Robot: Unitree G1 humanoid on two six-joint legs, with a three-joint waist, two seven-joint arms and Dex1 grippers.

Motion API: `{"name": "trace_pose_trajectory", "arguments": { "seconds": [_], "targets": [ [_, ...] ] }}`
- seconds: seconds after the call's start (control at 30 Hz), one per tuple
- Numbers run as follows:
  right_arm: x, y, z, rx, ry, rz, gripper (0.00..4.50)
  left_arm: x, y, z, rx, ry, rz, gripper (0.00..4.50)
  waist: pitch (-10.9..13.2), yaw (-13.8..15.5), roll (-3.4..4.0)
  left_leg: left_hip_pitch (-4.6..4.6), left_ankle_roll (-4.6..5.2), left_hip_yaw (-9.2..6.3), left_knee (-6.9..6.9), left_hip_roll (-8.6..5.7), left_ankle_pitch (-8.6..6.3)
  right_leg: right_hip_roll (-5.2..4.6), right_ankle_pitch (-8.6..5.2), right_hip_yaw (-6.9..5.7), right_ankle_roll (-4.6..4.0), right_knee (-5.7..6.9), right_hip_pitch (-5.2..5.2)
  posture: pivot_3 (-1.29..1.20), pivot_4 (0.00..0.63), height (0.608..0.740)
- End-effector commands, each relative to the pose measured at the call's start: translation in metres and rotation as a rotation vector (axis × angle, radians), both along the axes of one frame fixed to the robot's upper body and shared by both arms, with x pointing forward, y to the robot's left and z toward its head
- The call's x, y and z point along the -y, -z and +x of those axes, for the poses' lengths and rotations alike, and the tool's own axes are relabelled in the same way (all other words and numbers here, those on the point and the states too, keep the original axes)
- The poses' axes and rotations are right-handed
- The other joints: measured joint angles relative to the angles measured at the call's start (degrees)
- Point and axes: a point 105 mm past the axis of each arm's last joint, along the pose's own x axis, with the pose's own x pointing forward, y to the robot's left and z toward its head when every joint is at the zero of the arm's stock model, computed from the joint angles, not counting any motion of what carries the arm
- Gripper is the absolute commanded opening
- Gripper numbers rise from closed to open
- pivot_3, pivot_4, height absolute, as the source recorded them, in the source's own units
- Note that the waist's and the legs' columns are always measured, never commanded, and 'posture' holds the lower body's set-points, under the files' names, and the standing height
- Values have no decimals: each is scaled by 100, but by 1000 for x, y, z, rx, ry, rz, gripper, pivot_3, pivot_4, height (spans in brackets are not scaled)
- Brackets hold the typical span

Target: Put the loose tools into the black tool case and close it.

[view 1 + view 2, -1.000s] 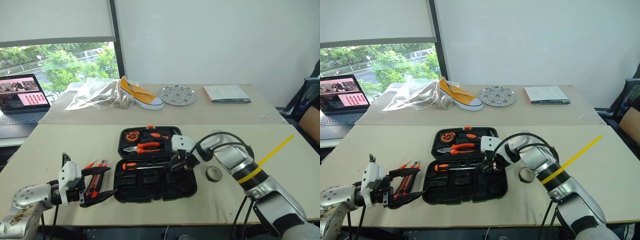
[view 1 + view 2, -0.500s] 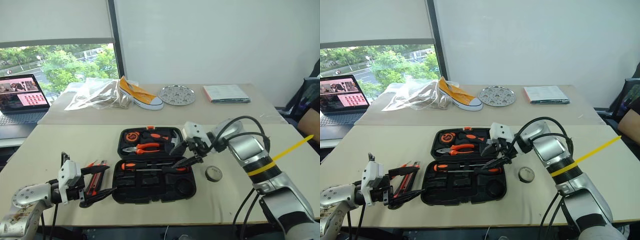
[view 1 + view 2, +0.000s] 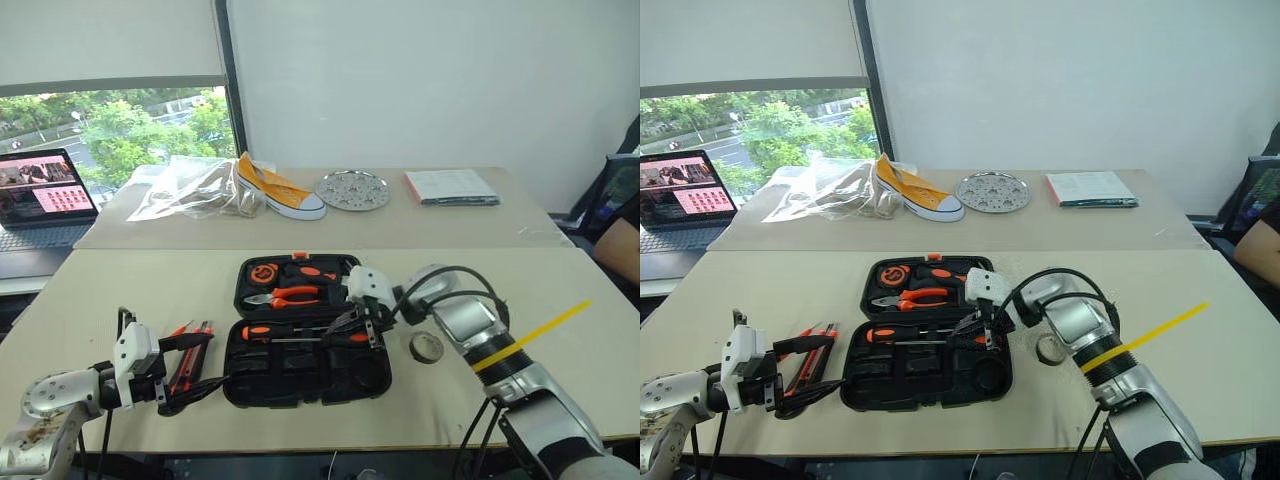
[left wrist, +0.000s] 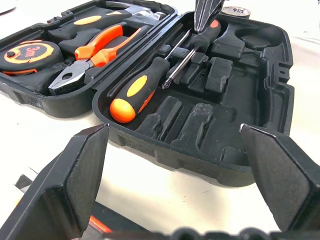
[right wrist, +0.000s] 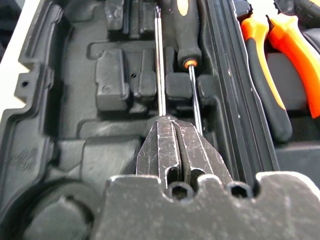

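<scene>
- The black tool case [image 3: 305, 345] lies open on the near table [image 3: 130, 285], two screwdrivers [image 4: 150, 82] in its front half.
- The right gripper [image 3: 357, 325], fingers pressed together, holds nothing above them.
- The left gripper [image 3: 195, 372] gapes wide beside the case, over loose tools [image 3: 185, 350].

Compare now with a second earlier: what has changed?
The right gripper has shut empty over the black tool case, above the two screwdrivers already lying inside. The left gripper stays open beside the knife and screwdriver on the table; the tape roll is unmoved.
</scene>
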Motion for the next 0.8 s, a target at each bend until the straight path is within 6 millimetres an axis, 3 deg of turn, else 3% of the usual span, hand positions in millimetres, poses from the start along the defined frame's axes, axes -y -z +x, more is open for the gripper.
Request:
{"name": "trace_pose_trajectory", "arguments": {
  "seconds": [0.03,0.33,0.5,0.6,0.8],
  "targets": [
    [-5,15,-6,-24,-19,-23,31,-9,-8,-2,55,-29,10,4500,-1,-8,-1,0,0,0,1,0,0,0,0,0,0,0,0,0,150,740],
    [-6,27,-7,-19,-27,-68,31,-16,-6,-3,65,-62,16,4500,-4,-20,-1,9,-3,-1,-1,2,1,1,-1,2,-2,3,5,0,150,740],
    [-13,-29,-13,125,-80,269,31,-27,-14,-9,75,-148,-29,4500,-3,-28,-2,6,-3,-3,-7,4,1,2,-1,2,-2,0,2,0,150,740],
    [11,-41,-25,102,-75,343,751,-51,-16,-19,48,-259,-45,4500,0,-9,1,-1,-3,-5,-10,4,1,0,-2,2,-3,1,-8,0,150,740],
    [77,-35,-48,221,47,462,2764,-133,-10,-61,-12,-662,-46,4500,-9,87,-17,6,5,-30,-21,4,-4,-5,-6,-3,3,-26,4,0,150,740]
  ]
}}
